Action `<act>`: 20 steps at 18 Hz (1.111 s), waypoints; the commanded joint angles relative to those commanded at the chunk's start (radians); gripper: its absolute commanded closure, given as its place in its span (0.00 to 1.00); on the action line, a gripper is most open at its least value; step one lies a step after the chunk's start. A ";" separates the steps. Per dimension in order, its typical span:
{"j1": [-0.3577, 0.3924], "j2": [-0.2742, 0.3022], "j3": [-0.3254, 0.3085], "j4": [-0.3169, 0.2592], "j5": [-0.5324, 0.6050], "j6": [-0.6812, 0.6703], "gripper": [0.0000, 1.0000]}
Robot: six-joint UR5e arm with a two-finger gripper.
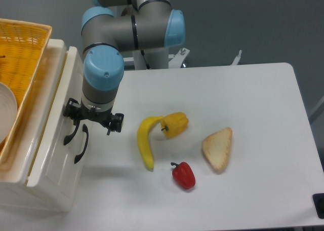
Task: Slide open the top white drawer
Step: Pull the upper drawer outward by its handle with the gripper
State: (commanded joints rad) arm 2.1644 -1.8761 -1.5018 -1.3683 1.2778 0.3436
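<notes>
Near edge of the table: red pepper sits closest to the front, roughly mid-width; slice of bread just right of it and slightly further back, apart from it; banana left of the pepper, curved, its far end touching the yellow pepper, which lies toward the table's middle.

Left edge of the table: white cabinet with two drawer fronts facing the table; lower drawer carries its own black handle; the top white drawer sits above it, along the cabinet's upper edge, front slightly proud of the cabinet body so a narrow gap shows along its top; its black curved handle is right at the gripper.

Gripper hangs at the drawer front, pointing down from the blue-capped wrist; one finger is on the cabinet side of the upper handle, the other out over the table; jaws look spread around the handle rather than clamped on it, contact not clear from this angle.

Far left corner: yellow wicker basket rests on top of the cabinet; a white bowl partly visible inside at the frame edge.

Far edge: arm base stands behind the table, grey links and blue joint caps.
</notes>
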 joint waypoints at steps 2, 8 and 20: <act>0.002 -0.002 0.002 0.002 0.002 0.000 0.00; 0.009 -0.002 0.005 0.000 0.020 0.015 0.00; 0.038 -0.002 0.006 0.000 0.021 0.046 0.00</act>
State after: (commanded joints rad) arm 2.2028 -1.8776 -1.4956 -1.3683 1.2993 0.3896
